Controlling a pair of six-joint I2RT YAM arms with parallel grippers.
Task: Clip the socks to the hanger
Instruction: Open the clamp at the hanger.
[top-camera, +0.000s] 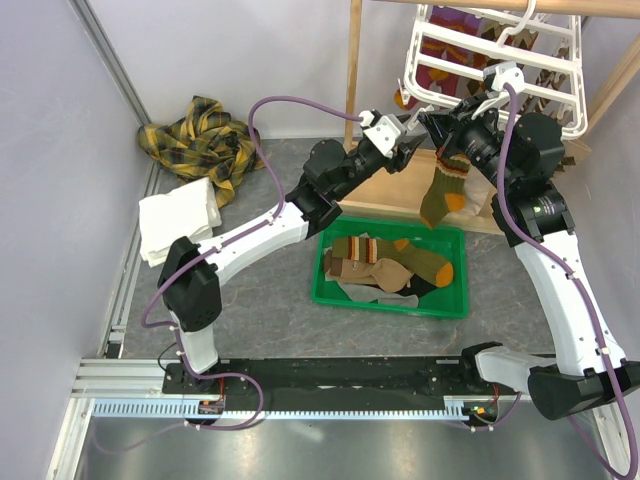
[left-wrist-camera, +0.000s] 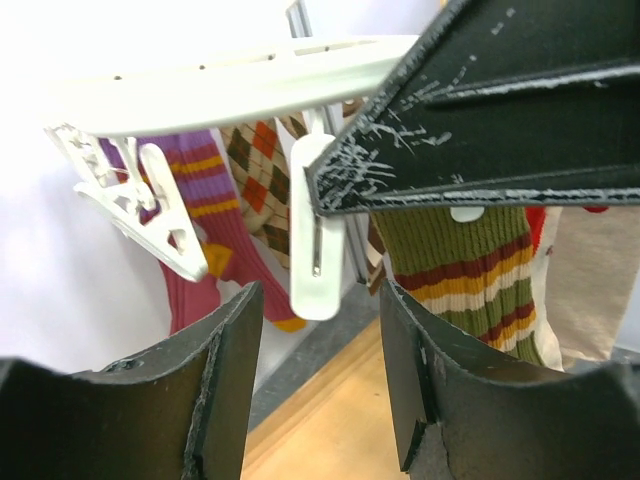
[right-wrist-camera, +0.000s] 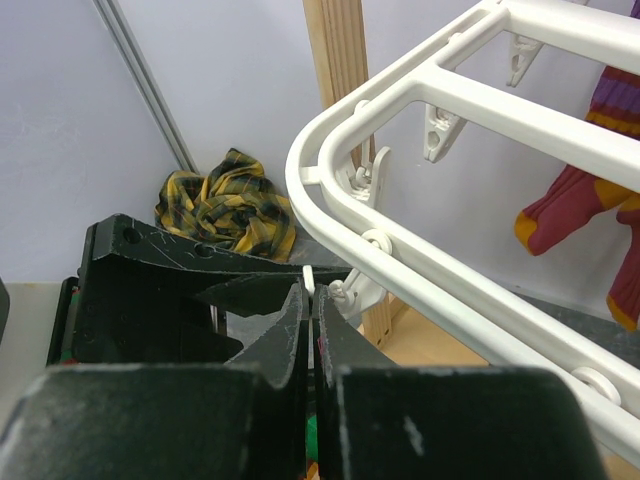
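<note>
Olive sock, orange at heel and toe with red and yellow bands at the cuff, hangs upper right of centre in the top view, just under the hanger's near corner. A white clip is pinched in the right gripper, whose jaws are shut on it. Below the sock is open air down to the green tray on the counter, where more socks lie. The white clip dangles just left of the cuff, seen between the left gripper's wide jaws and touching neither. Both arms reach up and inward, wrists almost meeting. Behind, a purple striped sock hangs clipped.
</note>
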